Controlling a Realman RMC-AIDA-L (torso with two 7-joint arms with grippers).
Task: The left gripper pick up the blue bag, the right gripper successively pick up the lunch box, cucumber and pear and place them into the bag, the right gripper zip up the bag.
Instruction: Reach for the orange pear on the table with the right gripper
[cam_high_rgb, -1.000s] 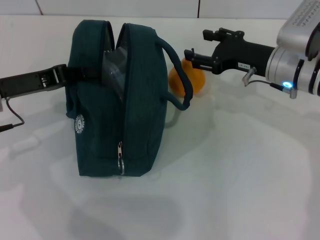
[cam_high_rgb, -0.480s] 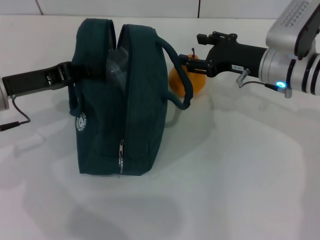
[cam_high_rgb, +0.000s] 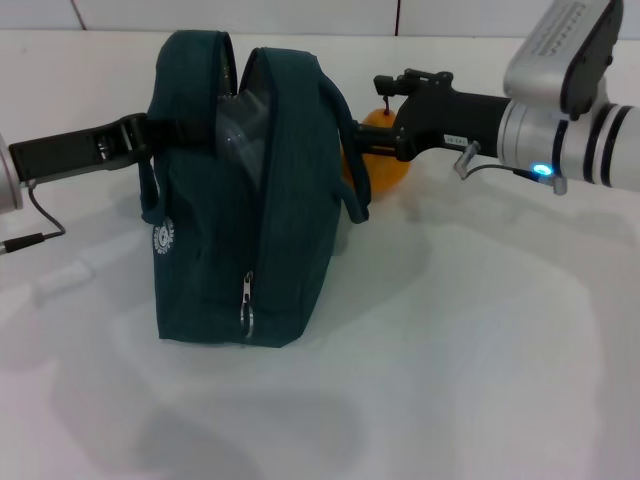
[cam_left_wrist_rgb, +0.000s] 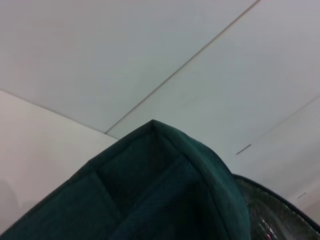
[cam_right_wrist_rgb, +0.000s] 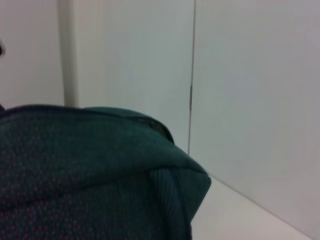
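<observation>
I see the left gripper (cam_high_rgb: 150, 128) pinching the upright blue bag (cam_high_rgb: 250, 200) at its handle; the right gripper (cam_high_rgb: 372, 125) apparently closed on the pear (cam_high_rgb: 385, 165) beside it

Blue bag and pear on the table

The blue bag (cam_high_rgb: 250, 190) stands upright, its top open and the zipper pull hanging low. The orange pear (cam_high_rgb: 385, 165) sits just behind it, partly hidden.

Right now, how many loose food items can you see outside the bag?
1: the pear, behind the blue bag, at the right gripper. Others may be hidden behind or inside the bag.
</observation>
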